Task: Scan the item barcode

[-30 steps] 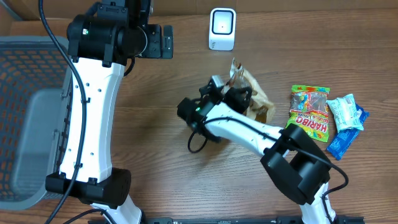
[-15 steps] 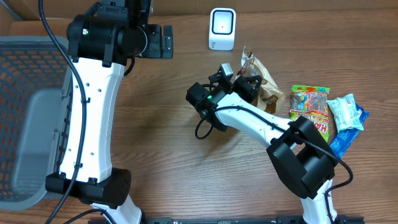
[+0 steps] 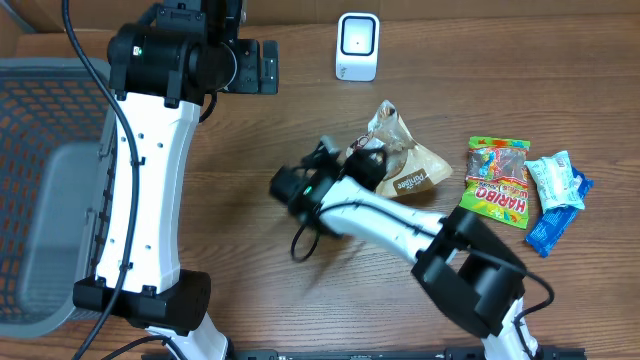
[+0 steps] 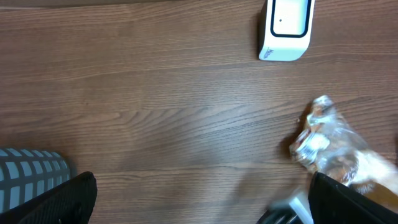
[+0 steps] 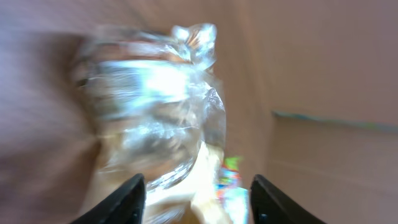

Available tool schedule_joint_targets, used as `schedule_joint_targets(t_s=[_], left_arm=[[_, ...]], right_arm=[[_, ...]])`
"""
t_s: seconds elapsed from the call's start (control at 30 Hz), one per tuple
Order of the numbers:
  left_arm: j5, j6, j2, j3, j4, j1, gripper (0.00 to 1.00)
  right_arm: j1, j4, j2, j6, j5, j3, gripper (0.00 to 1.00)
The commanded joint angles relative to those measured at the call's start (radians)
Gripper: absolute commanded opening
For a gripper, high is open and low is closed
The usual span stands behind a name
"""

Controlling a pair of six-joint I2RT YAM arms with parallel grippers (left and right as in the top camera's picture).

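The item, a clear crinkly snack bag [image 3: 402,160], lies on the wooden table below the white barcode scanner [image 3: 357,47]. My right gripper [image 3: 368,162] is at the bag's left end. In the blurred right wrist view its jaws stand apart, and the bag [image 5: 155,112] fills the space just ahead of the right gripper [image 5: 198,202] without being clamped. My left gripper [image 4: 202,199] hangs wide open over bare wood near the back, left of the scanner [image 4: 286,28], with the bag [image 4: 329,146] off to its right.
A Haribo packet [image 3: 498,180] and blue-and-white packets [image 3: 555,195] lie at the right of the table. A grey mesh basket [image 3: 50,190] stands at the left edge. The left arm's white link [image 3: 140,190] stands between the basket and the table's middle.
The right gripper had the bag lifted toward the scanner. It has since swung back left and opened, and the bag now rests on the table. The left arm has not moved.
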Motion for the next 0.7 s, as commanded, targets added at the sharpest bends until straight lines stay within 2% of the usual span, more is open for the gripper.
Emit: schedule_joint_targets(t_s=[0.0, 0.13, 0.27, 0.3, 0.37, 0.47, 0.53, 0.67], left_arm=[[-0.005, 0.019, 0.008, -0.003, 0.003, 0.003, 1.0], [-0.005, 0.019, 0.008, -0.003, 0.003, 0.003, 1.0], [-0.005, 0.019, 0.008, -0.003, 0.003, 0.003, 1.0], [-0.005, 0.019, 0.009, -0.003, 0.003, 0.003, 1.0], [-0.005, 0.019, 0.008, -0.003, 0.003, 0.003, 1.0], [-0.005, 0.019, 0.008, -0.003, 0.003, 0.003, 1.0], [-0.005, 0.019, 0.009, -0.003, 0.003, 0.003, 1.0], [-0.005, 0.019, 0.008, -0.003, 0.003, 0.003, 1.0]], right_arm=[[0.043, 0.013, -0.002, 0.011, -0.145, -0.007, 0.56], [0.027, 0.002, -0.006, 0.077, -0.248, 0.019, 0.58], [-0.079, -0.032, -0.048, 0.085, -0.471, 0.088, 0.7], [-0.116, -0.04, -0.064, 0.08, -0.525, 0.106, 0.78], [-0.17, -0.043, -0.084, 0.019, -0.619, 0.122, 0.83], [-0.248, -0.028, -0.085, -0.101, -0.739, 0.123, 0.84], [-0.278, 0.007, -0.053, -0.203, -0.719, 0.109, 0.84], [-0.278, 0.041, 0.001, -0.241, -0.653, 0.106, 0.84]])
